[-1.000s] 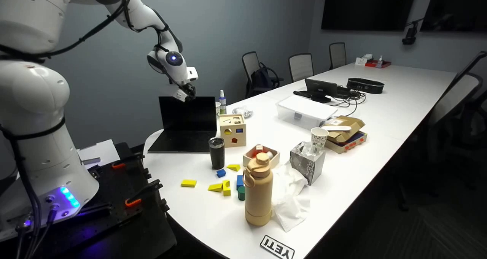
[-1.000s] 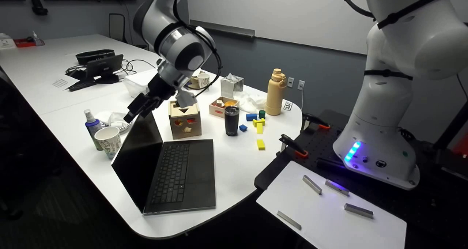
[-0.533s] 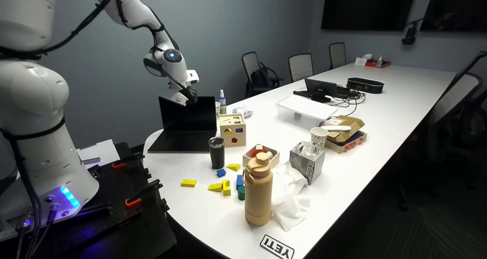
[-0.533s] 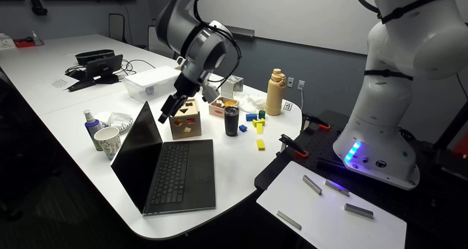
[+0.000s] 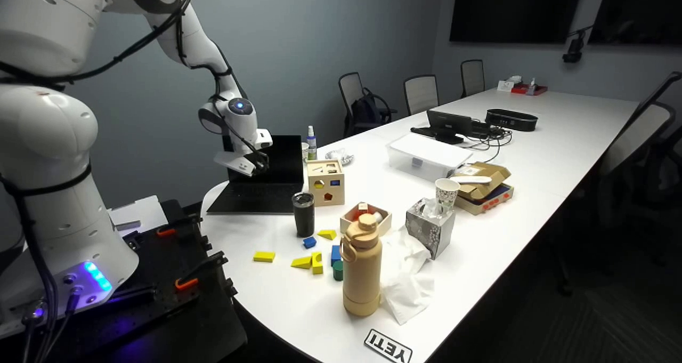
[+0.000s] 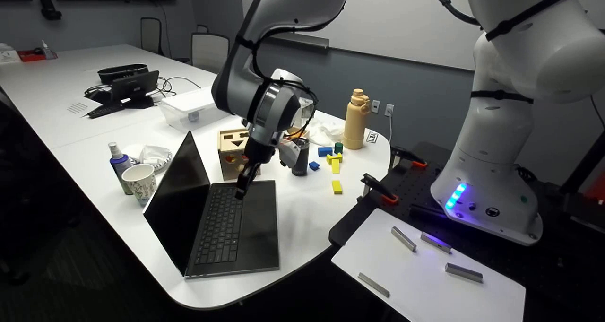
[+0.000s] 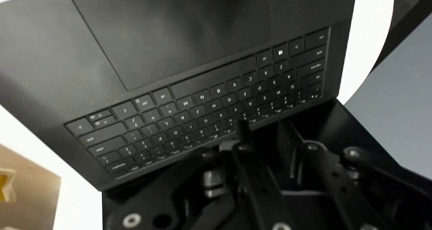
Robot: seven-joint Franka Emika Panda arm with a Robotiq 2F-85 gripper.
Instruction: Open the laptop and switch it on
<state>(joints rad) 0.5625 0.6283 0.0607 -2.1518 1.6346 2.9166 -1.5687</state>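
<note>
The laptop (image 6: 257, 239) stands unfolded on the white table, its lid leaning back and its screen (image 6: 177, 208) dark. In an exterior view my gripper (image 6: 240, 192) hangs over the laptop's base, by the edge of the keyboard (image 6: 220, 227) nearest the wooden box. Seen from the wrist, the keyboard (image 7: 202, 111) fills the middle, upside down. There, a gap parts the two black fingers (image 7: 243, 130), so the gripper (image 7: 265, 125) is partly open and holds nothing. Whether the fingertips touch the laptop I cannot tell. Part of the screen is hidden behind the arm in an exterior view (image 5: 285, 158).
A wooden shape-sorter box (image 5: 326, 184) and a black tumbler (image 5: 303, 216) stand close beside the laptop. Behind the lid are a paper cup (image 6: 140, 182) and a spray bottle (image 6: 120, 166). Several blocks, among them a yellow one (image 6: 336, 187), lie toward the robot base.
My gripper has come away from the top edge of the lid and down over the laptop's base. Its fingers have drawn closer together. The lid's angle looks about the same.
</note>
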